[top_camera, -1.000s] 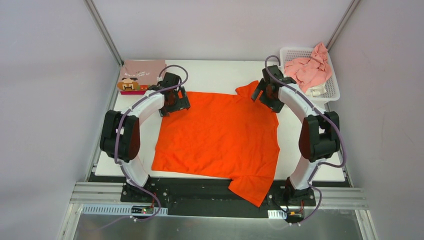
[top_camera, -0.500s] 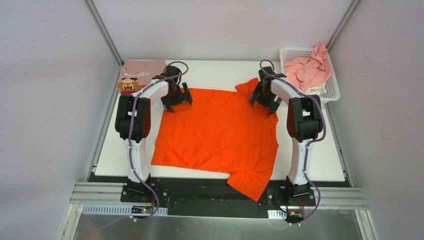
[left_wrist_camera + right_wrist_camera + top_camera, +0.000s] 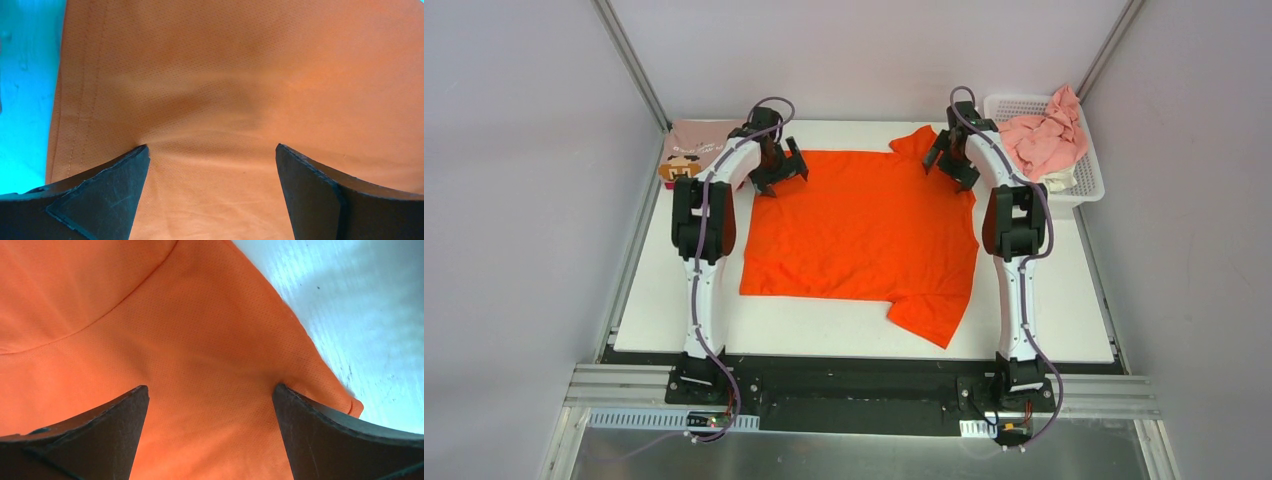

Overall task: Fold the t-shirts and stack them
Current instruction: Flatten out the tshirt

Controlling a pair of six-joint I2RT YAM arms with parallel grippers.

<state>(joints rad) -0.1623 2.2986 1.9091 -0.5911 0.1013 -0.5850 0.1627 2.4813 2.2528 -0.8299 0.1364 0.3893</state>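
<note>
The bright orange t-shirt (image 3: pixel 864 225) lies spread flat on the white table (image 3: pixel 844 325), one sleeve pointing to the near right. My left gripper (image 3: pixel 776 172) is open, its fingertips pressed down on the shirt's far left corner; the left wrist view shows orange cloth (image 3: pixel 250 75) between the spread jaws (image 3: pixel 211 150). My right gripper (image 3: pixel 951 160) is open, pressed on the far right shoulder; the right wrist view shows cloth (image 3: pixel 150 315) between its jaws (image 3: pixel 210 390). A folded dusty-pink shirt with a pixel face (image 3: pixel 692 150) lies at the far left.
A white lattice basket (image 3: pixel 1086 190) at the far right holds crumpled light pink shirts (image 3: pixel 1039 135). Both arms are stretched far out along the shirt's sides. Grey walls enclose the table on three sides.
Both arms have reached farther back and dragged the orange shirt away from the front edge. The sleeve that hung over the near edge now lies on the table.
</note>
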